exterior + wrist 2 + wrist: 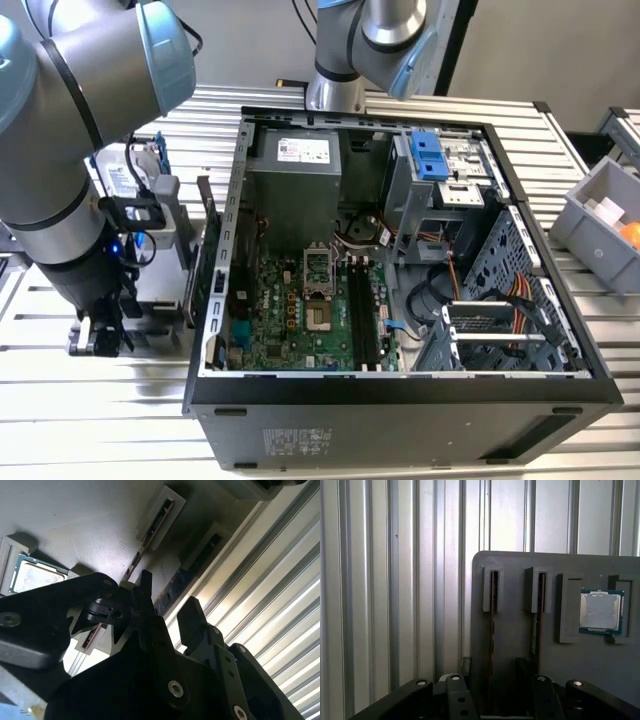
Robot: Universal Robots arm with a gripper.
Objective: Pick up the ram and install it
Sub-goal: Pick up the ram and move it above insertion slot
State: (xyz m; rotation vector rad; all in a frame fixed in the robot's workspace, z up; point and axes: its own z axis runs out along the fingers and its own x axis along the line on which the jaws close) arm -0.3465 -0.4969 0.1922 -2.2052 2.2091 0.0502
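closest to the lens in the first wrist view is the gripper [493,675], its dark fingers [192,615] spread apart with a clear gap and nothing clamped. they stand one on each side of the ram [493,615], which sits on edge in a pocket of the grey holder [515,580]; i cannot tell whether either finger touches it yet. just beside it, in the next pocket, stands a second stick [537,615], and beyond that a processor chip [600,611] lies flat in its own recess. the holder rests on the ribbed metal table [380,580], and in the exterior view it is beside the open computer case [400,410], on the exterior view's left, well apart from the long black slots [362,315] on the green motherboard [290,320]. as i judge it, the main risk is an off-centre close: if one finger meets the board first, the ram may tip against the pocket wall and be gripped crooked. the inner finger has little room (the second stick is a near neighbour) and could knock it. a pull that is not straight along the pocket could bind the ram and drag the holder up with it. any skew in the grip would matter at the narrow slots, where a tilted board will not seat.
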